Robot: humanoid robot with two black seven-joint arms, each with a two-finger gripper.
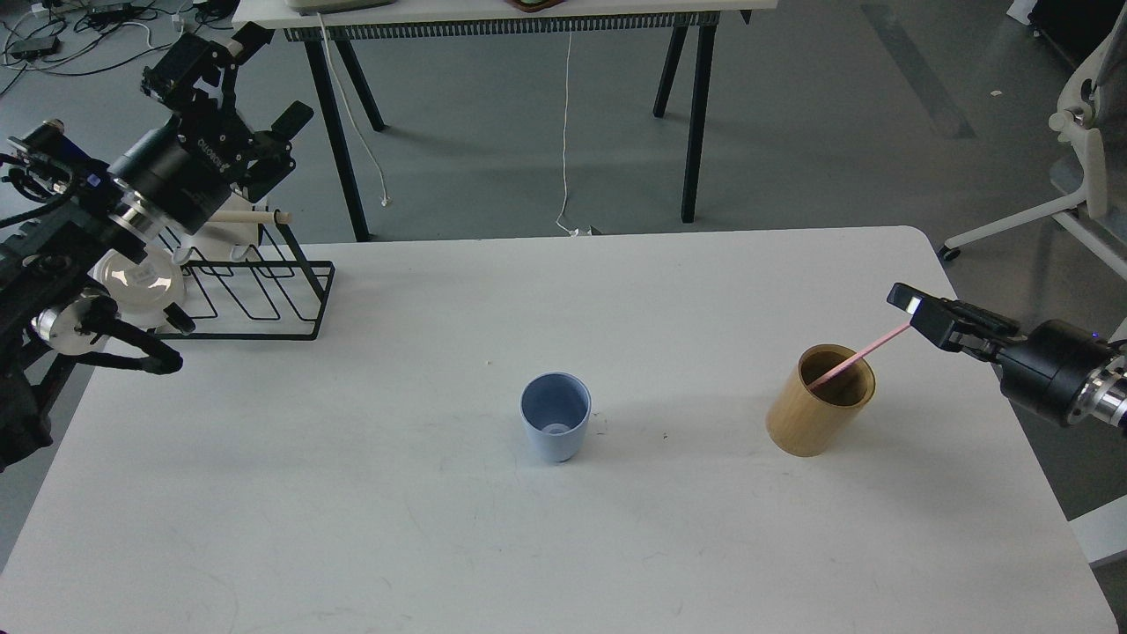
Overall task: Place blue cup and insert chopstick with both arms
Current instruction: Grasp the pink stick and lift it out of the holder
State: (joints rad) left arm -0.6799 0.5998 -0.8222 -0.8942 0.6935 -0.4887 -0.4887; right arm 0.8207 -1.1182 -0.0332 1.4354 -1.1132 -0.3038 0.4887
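A blue cup (556, 428) stands upright and empty near the middle of the white table (440, 546). A round bamboo holder (820, 401) stands to its right. My right gripper (916, 314) is shut on the upper end of a pink chopstick (858, 354), whose lower end dips into the holder's mouth. My left gripper (251, 75) is open and empty, raised above the far left of the table, over the wire rack.
A black wire dish rack (251, 291) stands at the table's far left with a white mug and a clear lid beside it. A second table's legs (696, 114) stand behind. A white chair (1079, 167) is at the right.
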